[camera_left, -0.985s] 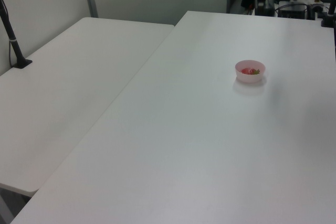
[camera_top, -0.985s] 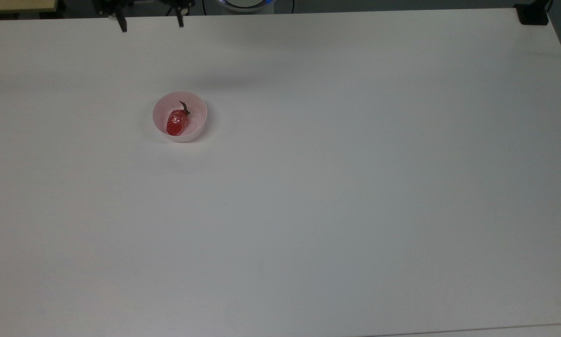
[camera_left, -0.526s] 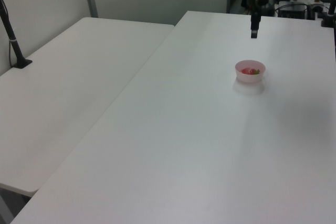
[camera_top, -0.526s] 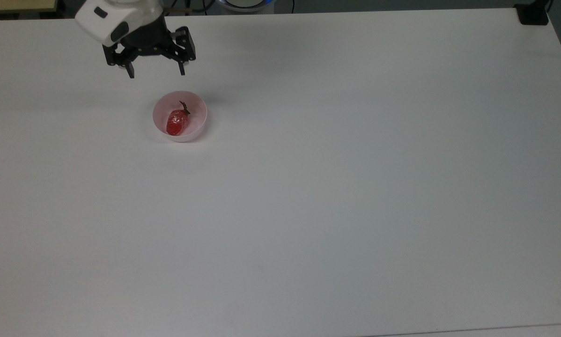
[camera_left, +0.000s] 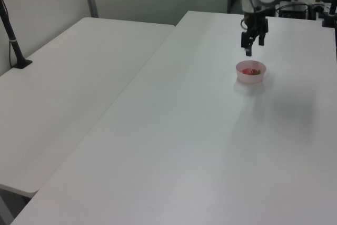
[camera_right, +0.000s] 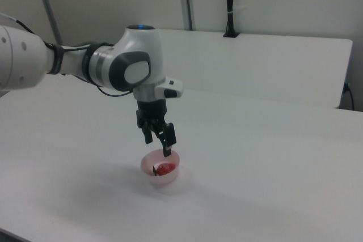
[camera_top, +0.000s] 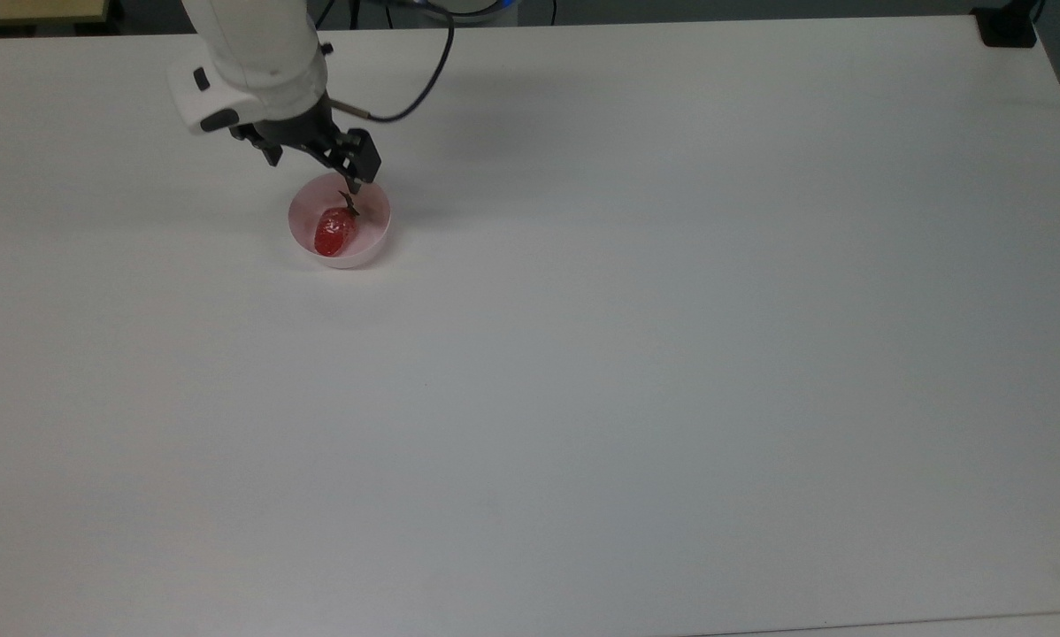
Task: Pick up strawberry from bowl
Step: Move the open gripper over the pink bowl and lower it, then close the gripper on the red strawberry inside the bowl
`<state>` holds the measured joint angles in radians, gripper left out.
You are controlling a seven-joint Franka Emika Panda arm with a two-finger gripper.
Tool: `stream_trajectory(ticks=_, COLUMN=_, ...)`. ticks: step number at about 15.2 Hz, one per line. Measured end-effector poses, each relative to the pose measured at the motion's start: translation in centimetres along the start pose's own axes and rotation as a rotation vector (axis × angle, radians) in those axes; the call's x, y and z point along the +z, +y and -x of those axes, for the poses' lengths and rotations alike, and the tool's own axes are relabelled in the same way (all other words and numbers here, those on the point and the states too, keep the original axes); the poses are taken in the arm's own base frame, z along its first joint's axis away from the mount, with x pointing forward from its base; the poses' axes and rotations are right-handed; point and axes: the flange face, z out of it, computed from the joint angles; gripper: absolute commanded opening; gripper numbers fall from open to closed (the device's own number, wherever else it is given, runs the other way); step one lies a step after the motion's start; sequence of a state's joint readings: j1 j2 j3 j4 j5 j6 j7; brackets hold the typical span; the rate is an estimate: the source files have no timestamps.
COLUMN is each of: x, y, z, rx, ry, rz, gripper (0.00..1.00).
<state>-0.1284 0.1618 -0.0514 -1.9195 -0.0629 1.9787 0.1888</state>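
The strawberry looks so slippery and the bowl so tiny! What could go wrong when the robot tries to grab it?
The open gripper hangs just above the bowl. A finger could hit the rim and tip the bowl on the table. The glossy strawberry might also squirt out from between the fingers.

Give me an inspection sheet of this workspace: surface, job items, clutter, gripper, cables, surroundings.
Surface: white table, bare apart from the bowl.
Job's things: strawberry lies inside the pink bowl, green cap toward the gripper.
Clutter: nothing seen.
Gripper: gripper open, above the bowl's rim, not touching the strawberry.
Cables: black cable loops from the wrist off the top view's upper edge.
Surroundings: second white table; black clamp post on it.
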Motion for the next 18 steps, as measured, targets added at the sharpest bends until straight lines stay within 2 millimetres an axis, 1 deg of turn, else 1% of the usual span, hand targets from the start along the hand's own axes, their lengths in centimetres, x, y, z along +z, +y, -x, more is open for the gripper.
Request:
stream_trajectory(ticks=2, x=1.6, y=-0.2, z=-0.3, rx=0.044, ry=-0.026, rz=0.005, gripper=1.0)
stream_trajectory(ticks=5, x=4.4, y=-0.7, z=-0.9, rx=0.065, ry=-0.059, rz=0.014, gripper=0.98)
stream_trajectory(ticks=8, x=6.3, y=-1.4, z=-1.8, rx=0.085, ry=-0.037, rz=0.01, gripper=0.95)
stream_trajectory(ticks=9, x=6.6, y=-1.6, z=-1.8, rx=0.089, ry=-0.038, rz=0.01, gripper=0.91)
stream_trajectory(ticks=12, x=6.9, y=-1.8, z=-2.0, rx=0.094, ry=-0.031, rz=0.008, gripper=0.88)
stream_trajectory(ticks=14, x=7.1, y=-1.8, z=-2.0, rx=0.094, ry=-0.035, rz=0.009, gripper=0.84)
stream_trajectory(ticks=17, x=7.9, y=-1.9, z=-2.1, rx=0.093, ry=-0.048, rz=0.012, gripper=0.81)
stream_trajectory(ticks=18, x=8.2, y=-2.0, z=-2.1, rx=0.092, ry=-0.053, rz=0.013, gripper=0.75)
